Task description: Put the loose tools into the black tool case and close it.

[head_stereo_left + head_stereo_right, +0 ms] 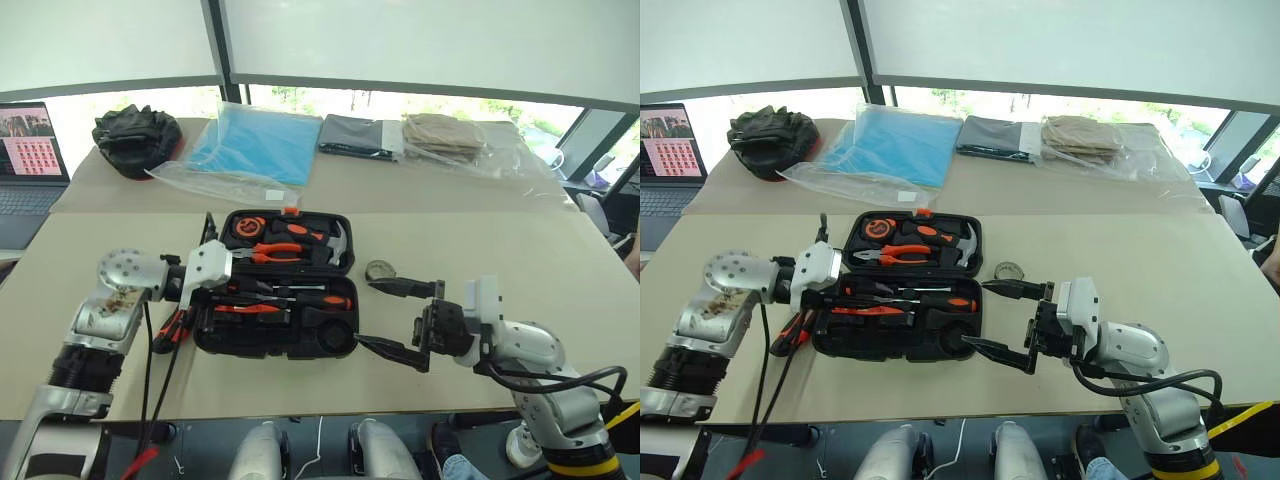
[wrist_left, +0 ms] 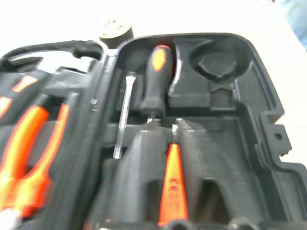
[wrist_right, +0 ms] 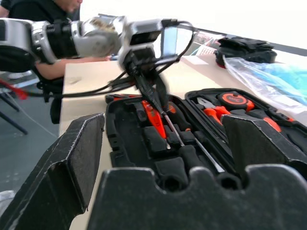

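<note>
an office-like lab or test room: long tan tables (image 1: 450, 230) stand pushed together under a wide window band with roller blinds (image 1: 420, 40). an open laptop (image 1: 28, 160) sits at one end, a wheeled office chair (image 1: 612, 205) at the other, and a seated person (image 3: 45, 14) waits behind the table.

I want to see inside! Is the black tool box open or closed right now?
Open. The black tool case lies flat on the table with both halves spread, so you can see the pliers and screwdrivers.
</note>
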